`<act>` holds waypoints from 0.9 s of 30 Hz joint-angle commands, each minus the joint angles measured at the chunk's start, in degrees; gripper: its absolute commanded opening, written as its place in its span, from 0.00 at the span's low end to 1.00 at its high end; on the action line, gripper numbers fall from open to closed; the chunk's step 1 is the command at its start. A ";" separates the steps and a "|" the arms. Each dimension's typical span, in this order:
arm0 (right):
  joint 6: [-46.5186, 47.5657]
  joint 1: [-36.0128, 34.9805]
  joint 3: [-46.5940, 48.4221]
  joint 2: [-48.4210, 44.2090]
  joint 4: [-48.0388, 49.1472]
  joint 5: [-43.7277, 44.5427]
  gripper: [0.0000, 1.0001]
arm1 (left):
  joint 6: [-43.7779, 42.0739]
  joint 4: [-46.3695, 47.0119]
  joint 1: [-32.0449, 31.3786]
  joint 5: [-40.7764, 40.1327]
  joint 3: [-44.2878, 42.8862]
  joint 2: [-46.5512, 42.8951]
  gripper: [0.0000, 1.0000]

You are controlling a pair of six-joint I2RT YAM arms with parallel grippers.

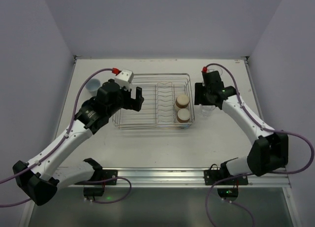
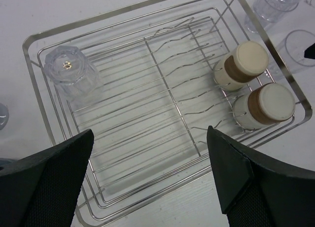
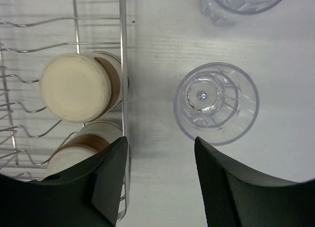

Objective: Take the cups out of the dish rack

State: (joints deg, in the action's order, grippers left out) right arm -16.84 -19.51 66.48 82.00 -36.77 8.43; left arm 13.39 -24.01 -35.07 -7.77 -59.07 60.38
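Holding 2 cream cups (image 2: 241,65) + inverted clear tumbler (image 2: 69,72): dish rack (image 2: 133,123). L gripper (image 2: 150,138) splayed above; R gripper (image 3: 161,148) unclenched over upright tumbler (image 3: 216,101), prob. not touching.

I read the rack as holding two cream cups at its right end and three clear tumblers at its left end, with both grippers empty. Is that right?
Not quite. The dish rack holds only one clear tumbler at its left end, not three, as the left wrist view shows. The two cream cups at the right end are as you say, and the left gripper and right gripper are both empty.
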 commanded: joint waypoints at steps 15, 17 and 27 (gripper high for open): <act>-3.63 -3.08 -10.83 -29.08 13.82 -13.16 0.62 | 6.21 9.95 8.87 -14.20 -7.28 19.32 1.00; -4.43 -3.43 -13.72 -32.06 17.42 -15.62 0.63 | 6.39 10.03 10.19 -15.33 -9.22 21.87 1.00; -6.36 -4.31 -19.02 -36.03 22.10 -22.93 0.63 | 2.61 12.41 13.54 -12.27 -17.30 38.57 0.97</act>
State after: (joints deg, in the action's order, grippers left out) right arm -22.09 -23.38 48.36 46.89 -18.98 -10.83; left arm 17.32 -14.55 -22.06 -20.62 -72.71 96.66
